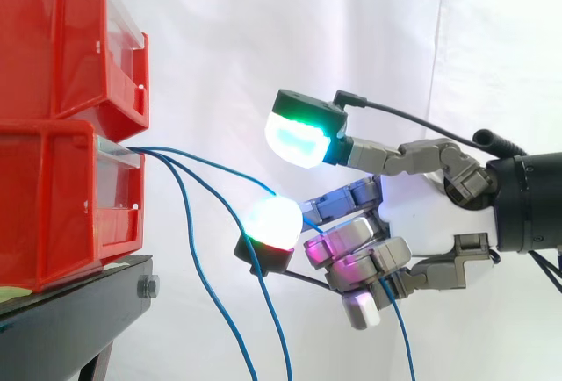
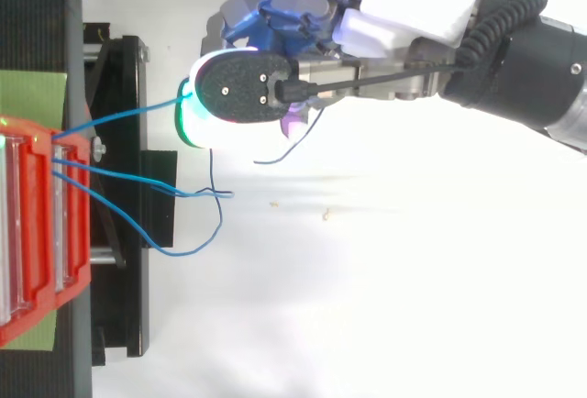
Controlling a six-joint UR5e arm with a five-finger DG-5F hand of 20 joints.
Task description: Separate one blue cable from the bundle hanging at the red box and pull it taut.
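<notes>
Three thin blue cables come out of the lower red bin (image 1: 53, 205). One blue cable (image 2: 128, 115) runs almost straight, with a slight upward bow, from the bin's front to my hand (image 1: 413, 214). It passes between the curled fingers (image 1: 351, 240) and its free end hangs down below the hand. The thumb (image 1: 303, 135), with a pad glowing green and white, stands raised above the cable. The two other cables (image 2: 119, 175) hang loose from the bin, apart from the hand.
A second red bin (image 1: 61, 39) sits stacked on the lower one. Both rest on a black stand (image 1: 70, 311) at the left. A white curtain hangs behind, and open room lies below the hand.
</notes>
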